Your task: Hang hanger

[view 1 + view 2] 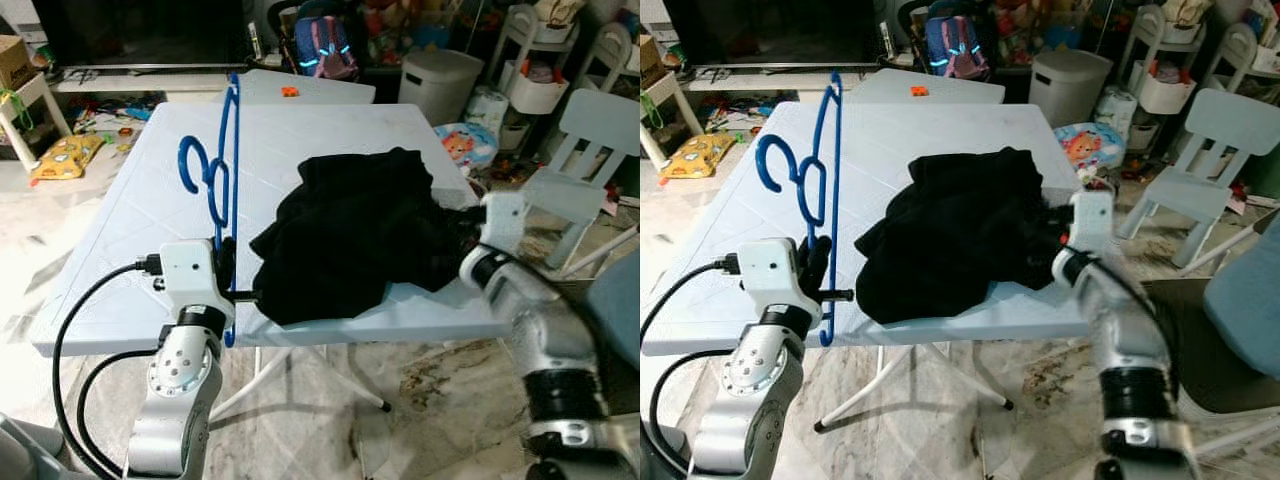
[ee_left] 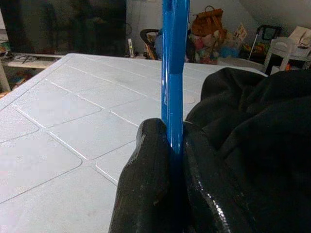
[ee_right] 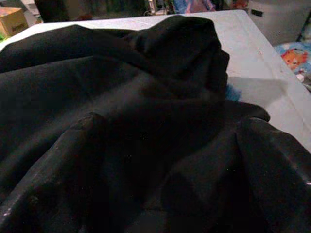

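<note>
I see the left claw [image 1: 225, 262] at the near edge of the pale blue plastic folding worktop [image 1: 130, 210], and its two black fingers [image 2: 146, 189] are pressed together on the blue plastic clothes hanger [image 1: 222, 170], pinching one straight bar of it. The hanger stands almost upright on its edge above the worktop, with the curved hook [image 1: 196, 165] toward the robot's left and the lowest part hanging just below the worktop's near edge. In the left wrist view the blue bar goes up between the fingers and is cut off at the top of the picture, so from there I cannot see the rest of the hanger. Just beside the hanger, on the robot's right, a crumpled black cloth garment [image 1: 350, 235] lies in a heap on the worktop and reaches to its near edge. The right claw [image 1: 1055, 235] is pushed into the right side of this garment, and the black fabric hides most of it. In the right wrist view I can make out the two dark fingers [image 3: 277, 170] well apart with folds of cloth between them, so the claw looks spread, but I cannot tell if the fingers touch the worktop under the cloth. A white child's chair [image 1: 590, 165] stands on the floor near the worktop's right side.
</note>
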Robot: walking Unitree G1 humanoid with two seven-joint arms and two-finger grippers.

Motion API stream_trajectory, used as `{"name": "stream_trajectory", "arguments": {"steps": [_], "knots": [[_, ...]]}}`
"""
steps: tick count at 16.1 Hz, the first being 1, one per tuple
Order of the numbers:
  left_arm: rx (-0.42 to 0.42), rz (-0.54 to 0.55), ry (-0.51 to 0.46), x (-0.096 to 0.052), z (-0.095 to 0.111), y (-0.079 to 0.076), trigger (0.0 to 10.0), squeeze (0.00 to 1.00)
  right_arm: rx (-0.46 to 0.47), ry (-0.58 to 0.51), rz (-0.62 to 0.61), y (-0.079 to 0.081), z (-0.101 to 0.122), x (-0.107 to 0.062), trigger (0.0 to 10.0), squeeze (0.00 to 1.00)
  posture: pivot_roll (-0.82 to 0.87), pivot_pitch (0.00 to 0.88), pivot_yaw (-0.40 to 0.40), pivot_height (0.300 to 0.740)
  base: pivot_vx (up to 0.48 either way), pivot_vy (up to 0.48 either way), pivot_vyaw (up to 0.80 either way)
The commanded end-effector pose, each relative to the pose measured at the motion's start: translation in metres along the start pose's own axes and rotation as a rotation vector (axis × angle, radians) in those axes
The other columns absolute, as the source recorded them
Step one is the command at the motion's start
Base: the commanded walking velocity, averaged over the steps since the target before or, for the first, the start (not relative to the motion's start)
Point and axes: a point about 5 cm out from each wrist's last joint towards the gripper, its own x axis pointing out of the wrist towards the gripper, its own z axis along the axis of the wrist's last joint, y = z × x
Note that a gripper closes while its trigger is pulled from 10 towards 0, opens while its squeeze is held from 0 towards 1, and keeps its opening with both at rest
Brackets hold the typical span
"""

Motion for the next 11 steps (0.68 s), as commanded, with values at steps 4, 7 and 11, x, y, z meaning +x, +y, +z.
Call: {"name": "stream_trajectory", "arguments": {"steps": [4,7,11], "knots": [[0.011,-0.026,-0.021,0.0039,0.0058,-0.0061,10.0,0.0,0.017,-0.037,-0.015,-0.0054,0.0135,-0.002,10.0,0.0,-0.04,0.0,-0.022,0.74,-0.132,0.0,0.0],[0.012,-0.022,-0.024,0.0049,0.0066,-0.0056,10.0,0.0,0.04,-0.036,-0.006,-0.0022,0.0143,-0.0002,10.0,0.0,-0.04,0.0,-0.025,0.74,-0.347,0.0,0.0],[0.014,-0.021,-0.025,0.0054,0.0068,-0.005,10.0,0.0,0.04,-0.029,0.009,0.0011,0.0135,0.0019,10.0,0.0,-0.04,0.0,-0.025,0.74,-0.348,0.0,0.0]]}}
